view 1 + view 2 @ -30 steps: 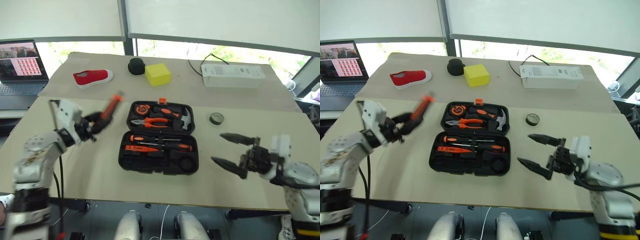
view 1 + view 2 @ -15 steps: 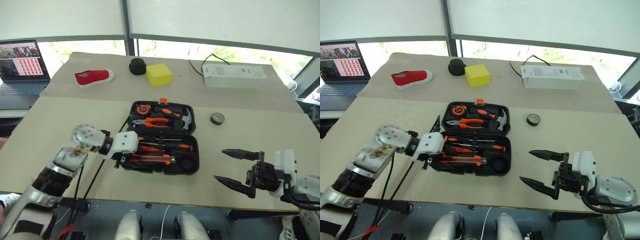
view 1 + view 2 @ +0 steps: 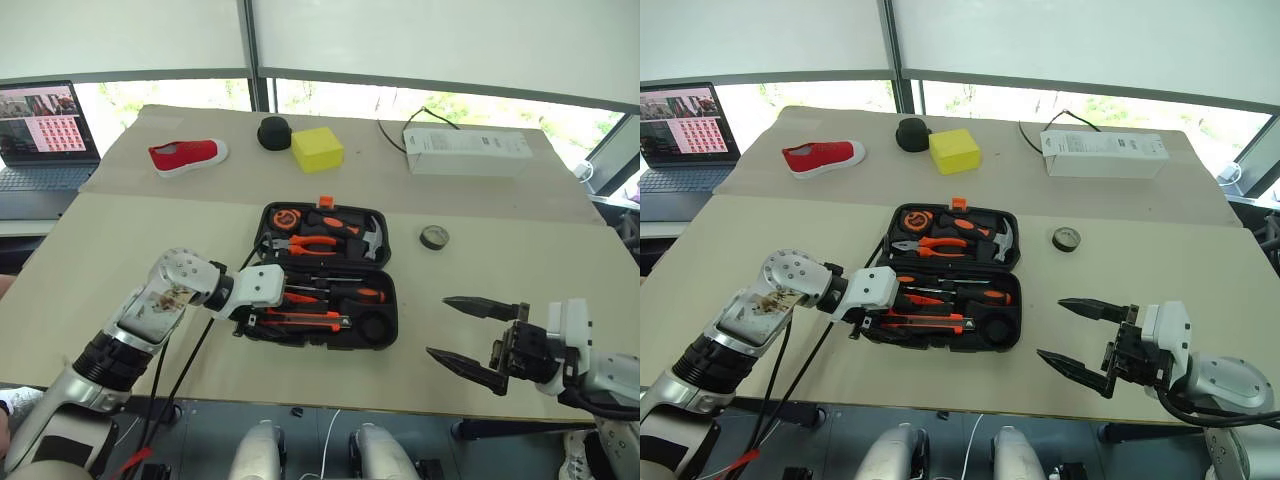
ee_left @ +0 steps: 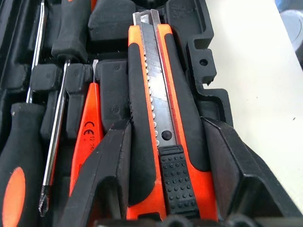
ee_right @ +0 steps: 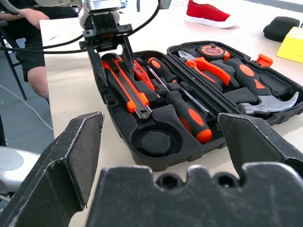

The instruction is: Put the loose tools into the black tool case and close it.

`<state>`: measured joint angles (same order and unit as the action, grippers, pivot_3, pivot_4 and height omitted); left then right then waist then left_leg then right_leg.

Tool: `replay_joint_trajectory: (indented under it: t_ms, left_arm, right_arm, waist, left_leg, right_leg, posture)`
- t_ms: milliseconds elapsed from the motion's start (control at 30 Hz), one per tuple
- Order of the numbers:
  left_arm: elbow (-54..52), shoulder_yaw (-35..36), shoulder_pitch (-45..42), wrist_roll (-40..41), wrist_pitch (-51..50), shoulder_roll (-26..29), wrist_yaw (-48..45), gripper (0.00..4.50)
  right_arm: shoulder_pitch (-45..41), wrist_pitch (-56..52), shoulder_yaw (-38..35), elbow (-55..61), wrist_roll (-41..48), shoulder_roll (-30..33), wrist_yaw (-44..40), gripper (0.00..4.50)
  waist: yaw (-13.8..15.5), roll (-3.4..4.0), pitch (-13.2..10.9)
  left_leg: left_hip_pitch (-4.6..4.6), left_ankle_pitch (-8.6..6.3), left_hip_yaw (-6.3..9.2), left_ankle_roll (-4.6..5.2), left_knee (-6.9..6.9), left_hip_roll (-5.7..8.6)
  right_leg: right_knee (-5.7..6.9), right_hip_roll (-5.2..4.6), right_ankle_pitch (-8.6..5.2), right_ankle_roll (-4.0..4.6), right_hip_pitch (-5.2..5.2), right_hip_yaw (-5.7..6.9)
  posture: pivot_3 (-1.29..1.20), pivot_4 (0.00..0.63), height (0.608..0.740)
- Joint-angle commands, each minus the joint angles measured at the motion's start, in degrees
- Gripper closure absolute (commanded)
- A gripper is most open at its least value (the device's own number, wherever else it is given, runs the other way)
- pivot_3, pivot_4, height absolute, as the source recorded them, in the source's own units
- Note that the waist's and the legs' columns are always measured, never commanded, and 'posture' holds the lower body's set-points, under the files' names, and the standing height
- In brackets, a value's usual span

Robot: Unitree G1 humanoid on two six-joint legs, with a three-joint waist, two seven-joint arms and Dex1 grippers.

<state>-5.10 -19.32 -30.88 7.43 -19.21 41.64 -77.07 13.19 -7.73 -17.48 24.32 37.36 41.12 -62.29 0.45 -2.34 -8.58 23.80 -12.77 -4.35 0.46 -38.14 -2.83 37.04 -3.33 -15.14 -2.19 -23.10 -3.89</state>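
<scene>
The black tool case (image 3: 320, 343) lies open in the middle of the table. Pliers, a hammer and a tape measure fill its far half. Two long screwdrivers (image 3: 335, 292) and the small orange tester screwdriver (image 4: 90, 125) lie in its near half. The orange-black utility knife (image 4: 158, 99) rests in the front slot. My left gripper (image 4: 163, 142) is open, one finger on each side of the knife's rear end. The dark tape roll (image 3: 433, 237) sits on the table to the right of the case. My right gripper (image 3: 437, 326) hangs open near the table's front right.
At the back of the table are a red shoe (image 3: 186, 153), a round black object (image 3: 273, 132), a yellow block (image 3: 316, 148) and a white box (image 3: 465, 150) with a cable. A laptop (image 3: 40, 125) stands at far left. A person's arm (image 5: 33, 19) shows beyond the table.
My left gripper carried the utility knife from above the table left of the case, right and down into the case's near half. The knife now lies in its slot. The right gripper stays open.
</scene>
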Motion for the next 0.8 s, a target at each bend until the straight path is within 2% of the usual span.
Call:
replay_joint_trajectory:
  t_ms: [33,233,400,633,800]
  left_arm:
    - [-0.7,5.69,0.56,7.84,1.37,-3.73,0.59,0.4]
    - [2.05,13.85,0.9,14.86,5.0,-5.09,-0.43,0.4]
    - [4.54,14.03,4.36,13.38,10.34,-3.32,-3.01,1.74]
    - [6.94,10.16,8.47,7.88,17.14,-7.67,1.97,4.41]
    - [11.05,6.47,8.41,1.44,20.19,-9.59,6.31,4.41]
  right_arm:
    - [-1.16,-0.19,-0.55,1.23,1.35,-0.32,0.3,0.0]
    - [-1.3,-0.06,-0.47,0.36,1.03,-0.61,0.12,0.0]
    - [-1.79,0.41,-0.09,-0.68,0.45,-1.65,0.58,0.0]
    - [-2.58,1.51,1.23,-2.26,-1.01,-3.27,0.66,0.0]
    - [-3.29,1.45,1.74,-2.4,-1.35,-3.66,0.68,0.0]
  waist:
    - [0.04,0.0,0.0]
    - [-0.05,0.0,0.0]
    - [-0.06,0.0,0.0]
    - [0.38,0.0,0.0]
    - [0.2,0.01,0.01]
  left_leg:
    - [0.01,0.0,0.01,0.0,-0.03,0.0]
    - [0.02,0.0,0.07,0.0,-0.09,-0.01]
    - [0.01,0.0,0.07,0.0,-0.1,0.0]
    - [0.02,0.0,0.04,0.0,-0.17,0.0]
    - [0.02,0.0,0.05,0.0,-0.23,0.0]
  right_leg:
    - [0.0,0.0,0.0,0.0,0.0,0.0]
    - [0.06,0.01,0.0,0.0,0.0,0.03]
    - [0.06,0.01,0.0,0.0,0.01,0.03]
    - [0.06,-0.02,0.01,-0.01,0.06,0.05]
    - [0.07,0.0,0.03,-0.04,0.07,0.05]
  posture:
    - [0.0,0.15,0.74]
    - [0.0,0.15,0.74]
    - [0.0,0.15,0.74]
    - [0.0,0.15,0.74]
    - [0.0,0.15,0.74]
